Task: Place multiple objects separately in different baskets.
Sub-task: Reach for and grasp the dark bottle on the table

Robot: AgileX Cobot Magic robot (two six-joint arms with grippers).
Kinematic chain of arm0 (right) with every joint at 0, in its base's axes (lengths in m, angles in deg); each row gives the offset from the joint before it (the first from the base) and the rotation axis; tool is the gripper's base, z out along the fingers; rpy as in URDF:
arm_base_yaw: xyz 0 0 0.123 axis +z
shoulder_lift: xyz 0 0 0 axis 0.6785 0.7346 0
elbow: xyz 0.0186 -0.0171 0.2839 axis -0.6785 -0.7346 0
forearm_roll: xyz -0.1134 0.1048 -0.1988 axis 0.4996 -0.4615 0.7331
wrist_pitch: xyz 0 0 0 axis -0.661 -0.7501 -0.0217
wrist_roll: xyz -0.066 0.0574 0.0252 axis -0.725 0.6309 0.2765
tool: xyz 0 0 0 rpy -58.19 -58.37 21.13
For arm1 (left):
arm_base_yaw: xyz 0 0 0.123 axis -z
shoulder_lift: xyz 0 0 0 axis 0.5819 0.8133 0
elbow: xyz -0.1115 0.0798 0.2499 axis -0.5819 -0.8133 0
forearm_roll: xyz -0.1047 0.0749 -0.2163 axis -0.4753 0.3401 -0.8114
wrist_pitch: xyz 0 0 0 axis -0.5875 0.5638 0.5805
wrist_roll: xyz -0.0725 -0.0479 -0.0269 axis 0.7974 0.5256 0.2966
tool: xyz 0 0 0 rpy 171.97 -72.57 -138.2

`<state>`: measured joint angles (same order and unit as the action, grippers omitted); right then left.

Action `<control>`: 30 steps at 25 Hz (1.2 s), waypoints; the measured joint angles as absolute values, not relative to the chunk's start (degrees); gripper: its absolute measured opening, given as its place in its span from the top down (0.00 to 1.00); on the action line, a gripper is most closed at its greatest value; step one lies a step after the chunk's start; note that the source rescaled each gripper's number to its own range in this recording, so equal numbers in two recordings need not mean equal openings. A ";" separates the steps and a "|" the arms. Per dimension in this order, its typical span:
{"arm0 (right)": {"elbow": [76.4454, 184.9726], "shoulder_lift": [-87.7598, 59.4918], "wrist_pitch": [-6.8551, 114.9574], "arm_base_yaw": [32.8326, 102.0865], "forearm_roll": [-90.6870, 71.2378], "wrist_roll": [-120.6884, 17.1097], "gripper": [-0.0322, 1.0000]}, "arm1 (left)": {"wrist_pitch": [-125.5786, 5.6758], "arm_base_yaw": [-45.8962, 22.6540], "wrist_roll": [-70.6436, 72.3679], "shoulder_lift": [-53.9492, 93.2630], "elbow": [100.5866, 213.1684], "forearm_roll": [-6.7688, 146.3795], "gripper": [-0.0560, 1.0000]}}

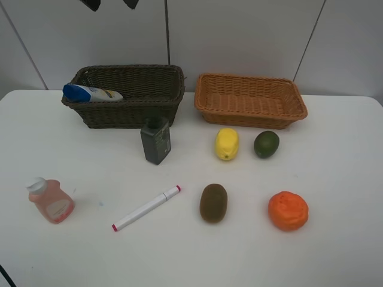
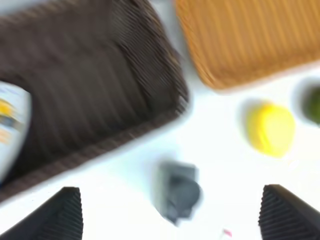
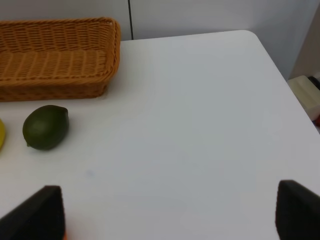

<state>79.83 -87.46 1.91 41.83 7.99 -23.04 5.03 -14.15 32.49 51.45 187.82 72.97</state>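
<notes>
The white blue-capped bottle [image 1: 90, 92] lies in the dark brown basket [image 1: 173, 89]. The orange-tan basket [image 1: 250, 116] holds nothing. On the table are the dark green bottle [image 1: 156, 140], lemon [image 1: 227, 143], lime [image 1: 266, 144], kiwi [image 1: 213, 202], orange fruit [image 1: 288, 210], marker [image 1: 146, 208] and pink bottle [image 1: 51, 201]. My left gripper [image 2: 175, 220] is open and empty, high above the green bottle [image 2: 177, 192] and the brown basket [image 2: 165, 55]; that view is blurred. My right gripper [image 3: 167, 215] is open and empty over bare table, right of the lime [image 3: 45, 127].
The white table's right edge [image 3: 280, 75] runs close beside the right gripper. A grey panelled wall stands behind both baskets. The lemon [image 2: 270, 127] lies just in front of the orange-tan basket [image 2: 250, 40].
</notes>
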 joint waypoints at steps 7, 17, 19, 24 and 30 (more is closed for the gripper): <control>79.83 -87.46 1.91 41.83 7.99 -23.04 0.00 | 4.92 -1.15 33.21 54.03 183.12 74.52 0.08; 79.83 -87.46 1.91 41.83 7.99 -23.04 0.00 | 4.82 2.44 41.84 62.72 182.93 82.40 0.08; 79.83 -87.46 1.91 41.83 7.99 -23.04 0.00 | 4.82 2.13 42.32 62.72 182.93 83.30 0.08; 79.83 -87.46 1.91 41.83 7.99 -23.04 0.00 | 4.82 1.55 42.78 62.72 180.95 83.30 0.08; 79.83 -87.46 1.91 41.83 7.99 -23.04 0.00 | 4.91 -0.93 43.01 63.19 176.10 83.69 0.08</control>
